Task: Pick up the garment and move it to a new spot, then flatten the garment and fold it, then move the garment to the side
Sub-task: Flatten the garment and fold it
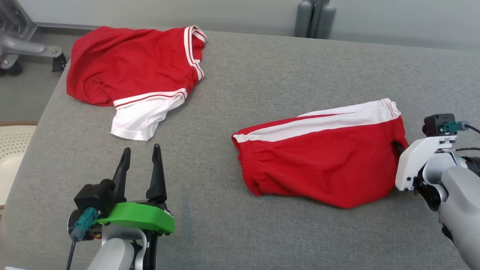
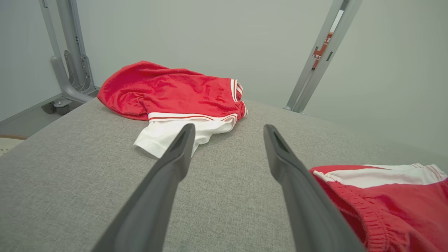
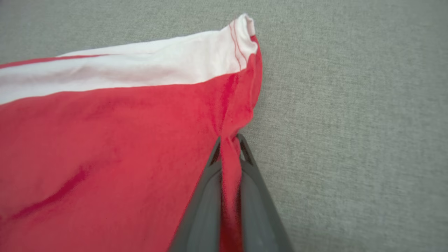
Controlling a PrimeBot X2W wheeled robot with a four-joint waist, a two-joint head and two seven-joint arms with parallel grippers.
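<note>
The right hand (image 3: 229, 140) is clamped tight on just a thin pinch of red fabric at the right edge of the shorts (image 1: 322, 165), so the grip could be lost if it's lifted fast, or only the top layer gets dragged and everything bunches up. The left hand (image 1: 141, 149) is held gaping wide, nothing in it, just over the counter (image 1: 262, 75). The shorts are spread on the counter's right half, well apart from the shirt (image 1: 131, 67) at the far left.
</note>
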